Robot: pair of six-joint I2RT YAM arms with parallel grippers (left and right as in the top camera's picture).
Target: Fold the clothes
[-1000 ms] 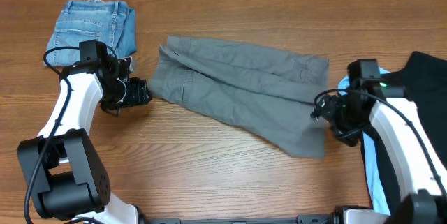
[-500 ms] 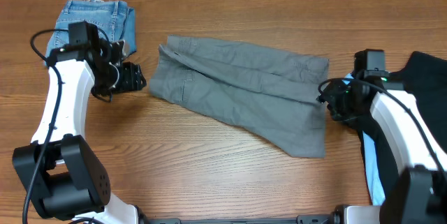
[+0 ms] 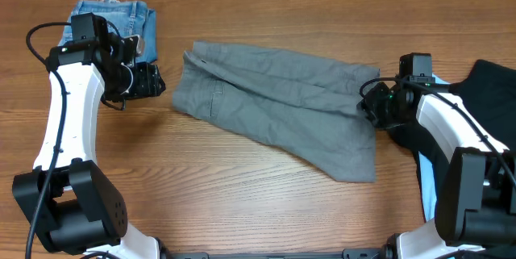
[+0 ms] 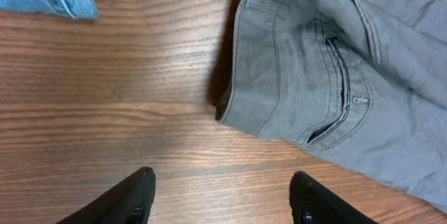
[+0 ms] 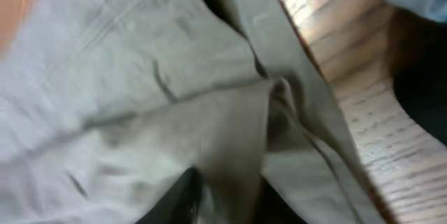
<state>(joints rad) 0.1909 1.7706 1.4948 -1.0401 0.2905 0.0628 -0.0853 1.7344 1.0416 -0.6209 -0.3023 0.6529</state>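
My right claw (image 5: 227, 199) pinches narrow on a fold at the leg end of the grey-green shorts (image 3: 274, 106) spread across the table (image 3: 242, 202), while my left claw (image 4: 220, 196) gapes empty beside the waistband (image 4: 244, 77), so lifting one-sided could catch only one layer and drag the cloth askew.

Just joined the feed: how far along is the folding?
Early. Done: the grey shorts lie with legs overlapped. In hand: the right gripper pinches their leg end; the left gripper hangs open by the waistband. Left: folding them, then the black garment and light blue garment at right.
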